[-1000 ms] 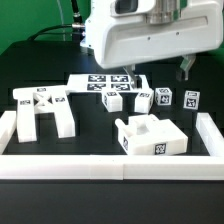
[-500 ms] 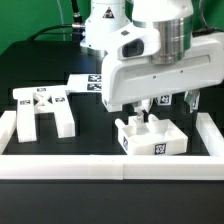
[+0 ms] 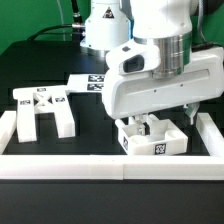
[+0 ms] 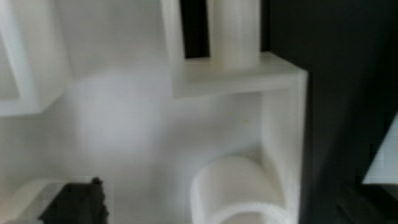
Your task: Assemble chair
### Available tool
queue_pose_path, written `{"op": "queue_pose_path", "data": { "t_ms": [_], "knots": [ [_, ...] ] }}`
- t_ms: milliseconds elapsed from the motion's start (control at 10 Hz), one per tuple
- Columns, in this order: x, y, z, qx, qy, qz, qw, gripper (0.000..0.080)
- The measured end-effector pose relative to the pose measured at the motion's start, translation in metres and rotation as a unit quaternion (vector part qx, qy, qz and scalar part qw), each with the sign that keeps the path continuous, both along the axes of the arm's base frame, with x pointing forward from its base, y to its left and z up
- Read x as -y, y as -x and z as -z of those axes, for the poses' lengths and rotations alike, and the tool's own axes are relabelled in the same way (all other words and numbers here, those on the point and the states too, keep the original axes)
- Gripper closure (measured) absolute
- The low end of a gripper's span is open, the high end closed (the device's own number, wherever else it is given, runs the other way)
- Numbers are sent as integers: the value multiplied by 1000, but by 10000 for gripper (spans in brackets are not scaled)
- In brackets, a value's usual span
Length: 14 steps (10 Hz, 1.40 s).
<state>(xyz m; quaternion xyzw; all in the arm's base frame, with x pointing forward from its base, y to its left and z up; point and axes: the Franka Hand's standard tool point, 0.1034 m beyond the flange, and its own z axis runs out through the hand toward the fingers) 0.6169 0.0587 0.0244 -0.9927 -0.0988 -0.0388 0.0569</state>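
The arm's bulky white wrist hides most of the marker board [image 3: 82, 82]. The pincer [image 3: 165, 120] stands wide, low over the seat block [image 3: 152, 143] at the exterior view's front right; whether it touches cannot be told. The wrist view is a blur of white plastic. The cross-braced frame [image 3: 40, 108] lies at the left on the black table [image 3: 95, 130], which is edged by a white rail [image 3: 100, 166]. A green backdrop [image 3: 20, 30] stands behind.

A black table [image 3: 95, 128], edged by a white rail [image 3: 100, 166], is pictured. A seat block [image 3: 155, 143] is set directly beneath the hand [image 3: 163, 120]. A cross-braced frame [image 3: 40, 108] is laid well apart from the hand, and the marker board [image 3: 84, 82] is fixed beyond it.
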Motion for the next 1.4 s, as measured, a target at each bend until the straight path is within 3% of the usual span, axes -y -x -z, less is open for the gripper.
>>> {"op": "queue_pose_path", "data": {
  "t_ms": [200, 500, 600, 700, 800, 900, 1000, 1100, 1400],
  "knots": [
    [-3, 6, 9, -5, 0, 3, 1000, 150],
    [-2, 10, 10, -8, 0, 3, 1000, 150],
    [-2, 10, 8, -7, 1, 3, 1000, 243],
    [-2, 10, 9, -8, 1, 3, 1000, 243],
    [-2, 10, 9, -8, 1, 2, 1000, 426],
    [-2, 11, 9, -8, 1, 2, 1000, 561],
    [-2, 11, 9, -8, 1, 2, 1000, 561],
    [-2, 11, 9, -8, 1, 2, 1000, 744],
    [-2, 9, 8, -7, 1, 2, 1000, 762]
  ]
}}
